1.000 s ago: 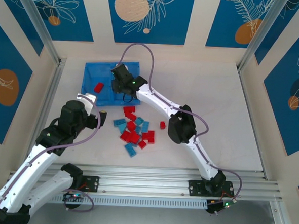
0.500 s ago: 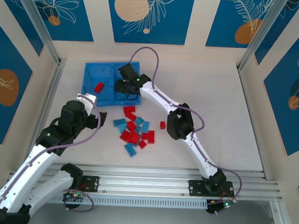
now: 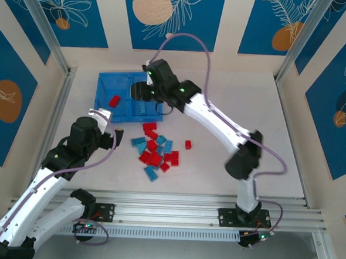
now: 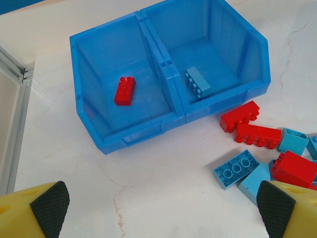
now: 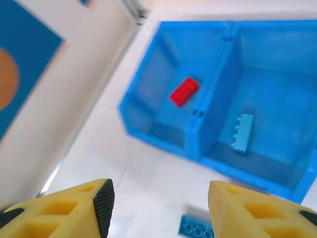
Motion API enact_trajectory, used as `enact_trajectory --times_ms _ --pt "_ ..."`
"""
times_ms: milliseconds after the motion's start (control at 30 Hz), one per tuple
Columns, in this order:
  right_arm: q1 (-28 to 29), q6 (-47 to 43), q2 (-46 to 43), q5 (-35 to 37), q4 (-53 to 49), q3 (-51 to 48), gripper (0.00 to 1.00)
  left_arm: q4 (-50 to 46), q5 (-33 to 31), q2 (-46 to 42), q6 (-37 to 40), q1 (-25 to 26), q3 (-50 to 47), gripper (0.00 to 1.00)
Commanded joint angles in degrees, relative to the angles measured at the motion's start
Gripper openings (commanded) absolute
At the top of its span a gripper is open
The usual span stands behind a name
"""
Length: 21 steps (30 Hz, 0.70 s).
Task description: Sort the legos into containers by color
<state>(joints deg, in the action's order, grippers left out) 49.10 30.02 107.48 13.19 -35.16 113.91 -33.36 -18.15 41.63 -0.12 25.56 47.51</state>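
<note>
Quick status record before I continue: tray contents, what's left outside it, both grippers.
tray: two compartments side by side
left compartment: one red brick
right compartment: one light blue brick
loose pile: red and light blue bricks mixed, outside the tray
left gripper: open, empty, on the near side of the tray
right gripper: open, empty, raised near the tray

**A:** Left end effector (image 4: 161,208), pose?
**B:** Jaws wide apart, pointing forward and down; its arm is folded low at the near left.
**A:** Right end effector (image 5: 158,201)?
**B:** Jaws partly apart; its arm reaches far forward, elbow raised.
</note>
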Motion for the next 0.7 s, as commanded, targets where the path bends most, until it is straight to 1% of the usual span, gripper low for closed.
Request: enact_trajectory --times_ms 0,67,133,167,267,300,367,500,567,667 --pt "3.1 -3.7 -11.5 -0.7 4.8 -15.3 0.55 1.4 -0.2 -0.3 -1.1 -0.8 -0.7 1.00" --pt "4.5 -3.0 -19.0 -0.3 6.4 -25.0 0.56 0.8 2.9 0.7 -3.2 -0.8 0.0 1.00" --pt "5.7 -1.4 -25.8 -0.2 5.7 -33.0 0.57 -2.0 9.3 2.8 -7.2 -0.8 2.7 1.00" --pt "6.3 -0.3 -29.1 -0.4 4.7 -36.7 0.57 -3.6 12.2 4.4 -11.1 -0.8 4.1 1.00" --pt "6.8 3.9 -37.7 -0.9 0.5 -45.3 0.62 -5.3 17.6 9.5 -24.3 -0.8 4.8 1.00" --pt "6.8 5.2 -40.6 -0.8 -0.8 -47.7 0.63 -4.5 19.6 11.1 -27.4 -0.8 3.7 1.00" --pt "6.5 7.1 -44.8 -0.4 -1.8 -51.5 0.66 -1.4 21.9 14.6 -31.0 -0.8 0.9 1.00" --pt "6.0 10.6 -50.4 2.1 -1.5 -57.9 0.68 6.6 26.9 22.8 -35.5 -0.4 -2.3 0.99" --pt "5.7 13.6 -51.9 4.3 -2.4 -59.6 0.69 8.6 27.6 26.3 -38.1 1.2 -1.4 0.98" --pt "5.2 17.1 -53.6 6.9 -2.1 -62.3 0.70 7.5 22.0 30.2 -41.8 6.2 1.7 0.97"
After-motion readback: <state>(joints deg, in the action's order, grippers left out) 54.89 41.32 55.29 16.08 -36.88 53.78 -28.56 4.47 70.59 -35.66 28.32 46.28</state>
